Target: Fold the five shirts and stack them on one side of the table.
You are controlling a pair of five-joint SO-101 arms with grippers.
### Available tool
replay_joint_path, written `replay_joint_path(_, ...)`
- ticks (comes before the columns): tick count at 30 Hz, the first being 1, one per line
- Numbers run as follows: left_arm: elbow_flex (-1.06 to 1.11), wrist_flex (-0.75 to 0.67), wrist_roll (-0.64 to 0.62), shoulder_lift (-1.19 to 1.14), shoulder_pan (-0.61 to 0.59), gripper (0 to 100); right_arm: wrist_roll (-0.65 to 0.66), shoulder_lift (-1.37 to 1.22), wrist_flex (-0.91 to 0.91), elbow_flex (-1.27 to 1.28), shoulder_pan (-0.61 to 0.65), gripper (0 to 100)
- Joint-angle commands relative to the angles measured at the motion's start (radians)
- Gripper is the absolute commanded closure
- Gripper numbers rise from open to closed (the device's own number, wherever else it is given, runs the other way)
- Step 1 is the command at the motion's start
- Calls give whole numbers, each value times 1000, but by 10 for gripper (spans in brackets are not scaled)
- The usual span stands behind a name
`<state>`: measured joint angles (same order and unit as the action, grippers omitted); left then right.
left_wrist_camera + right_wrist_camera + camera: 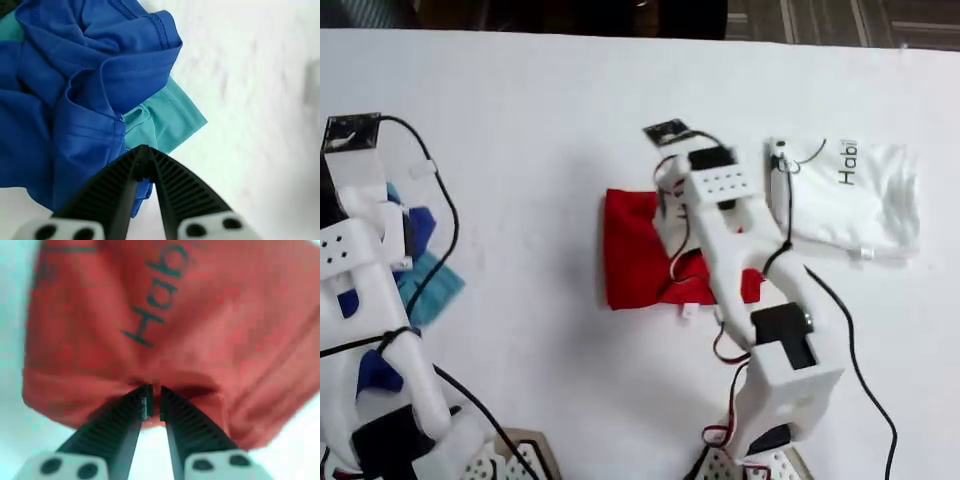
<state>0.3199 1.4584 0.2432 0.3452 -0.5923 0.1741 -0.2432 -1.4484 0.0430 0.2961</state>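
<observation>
The right end effector [152,401] sits at the near edge of the red shirt [200,330], its jaws drawn almost together and apparently pinching the puckered hem. The rest of the garment spreads ahead of the tips across the white tabletop [540,130]. A folded white shirt [860,200] lies just off to one side of it.

The left end effector [144,150] is closed, tips meeting at the border of a crumpled blue shirt [75,75]. A teal shirt [170,120] pokes out from under the blue one right beside the tips. Whether cloth is caught between those tips cannot be told.

The red hem looks thinly held, so it could slip free mid-fold or drag the whole shirt out of shape. A wide sweep might also nudge the white shirt. On the left, the tangled blue and teal layers could lift together if the tips catch both.
</observation>
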Motion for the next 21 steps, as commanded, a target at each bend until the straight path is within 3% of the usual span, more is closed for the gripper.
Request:
replay_joint_path(1, -5, -29, 8, 37, -6, 973, 34, 102, -67, -43, -35, 965)
replay_joint_path(11, -5, -28, 8, 37, -5, 973, 209, 120, -182, 94, -47, 980)
replay_joint_path(16, -5, -26, 8, 37, -5, 973, 316, 150, -254, 101, -136, 978)
replay_joint_path(21, -5, -28, 8, 37, -5, 973, 377, 318, -180, 89, -209, 978)
